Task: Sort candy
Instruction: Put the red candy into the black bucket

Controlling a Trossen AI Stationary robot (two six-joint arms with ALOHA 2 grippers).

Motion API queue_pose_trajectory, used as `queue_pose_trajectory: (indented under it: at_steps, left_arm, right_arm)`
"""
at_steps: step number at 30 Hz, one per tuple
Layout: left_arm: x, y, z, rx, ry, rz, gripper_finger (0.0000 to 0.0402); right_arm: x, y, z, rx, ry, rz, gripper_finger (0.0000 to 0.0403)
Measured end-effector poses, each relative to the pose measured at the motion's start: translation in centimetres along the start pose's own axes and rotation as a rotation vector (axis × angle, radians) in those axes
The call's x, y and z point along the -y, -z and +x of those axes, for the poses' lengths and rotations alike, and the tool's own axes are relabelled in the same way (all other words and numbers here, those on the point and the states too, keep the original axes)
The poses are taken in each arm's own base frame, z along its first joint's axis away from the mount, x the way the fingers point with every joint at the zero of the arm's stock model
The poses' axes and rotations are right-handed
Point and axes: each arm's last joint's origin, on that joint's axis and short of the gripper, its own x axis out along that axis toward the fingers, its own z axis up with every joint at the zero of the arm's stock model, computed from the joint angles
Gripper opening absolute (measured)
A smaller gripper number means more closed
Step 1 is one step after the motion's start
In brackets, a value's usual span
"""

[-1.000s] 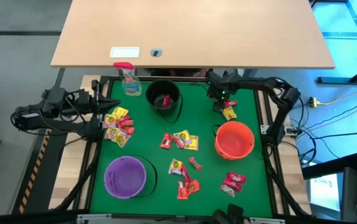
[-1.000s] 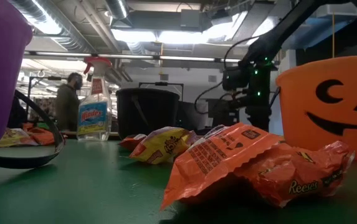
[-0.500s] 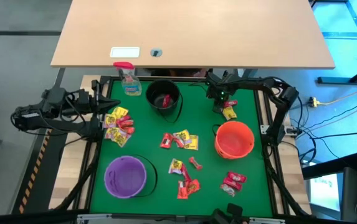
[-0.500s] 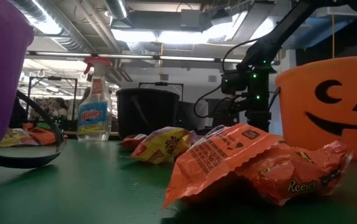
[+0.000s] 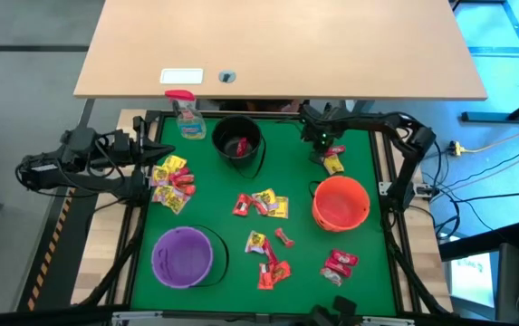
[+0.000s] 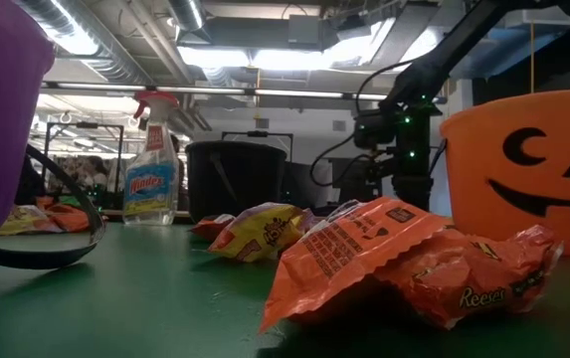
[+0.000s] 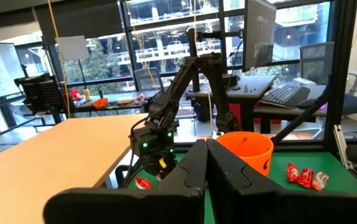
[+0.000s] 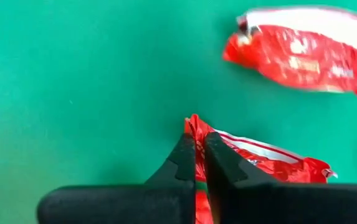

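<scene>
Right gripper [image 8: 195,163] at table's far edge, jaws closed on corner of red candy [image 8: 253,162]. Grip thin: lift slowly, straight up, clear of second red candy [image 8: 306,46] just beside. Left gripper [image 7: 206,163] closed, empty, parked off table's left edge.

1. The right gripper [image 5: 329,148] is down at the green table's [image 5: 214,206] far right corner, over red and yellow candy [image 5: 333,161].
2. An orange bucket [image 5: 340,202] stands just beside.
3. The left gripper [image 5: 147,154] waits at the left edge.
</scene>
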Motion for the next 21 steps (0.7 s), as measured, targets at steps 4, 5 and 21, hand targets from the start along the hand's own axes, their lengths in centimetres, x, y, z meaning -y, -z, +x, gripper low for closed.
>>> queue_pose_trajectory:
  at_steps: [4,5,21]
  left_arm:
    - [0.0,0.0,0.0,0.0,0.0,0.0,0.0]
    - [0.0,0.0,0.0,0.0,0.0,0.0,0.0]
    - [0.0,-0.1,0.0,0.01,0.0,-0.025,0.0]
  right_arm:
    - [0.2,0.2,-1.8,0.023,0.014,0.029,0.0005]
    - [0.2,0.2,-2.3,0.03,0.016,0.036,0.0004]
    - [0.6,-0.6,-14.1,0.591,-0.135,0.043,0.0007]
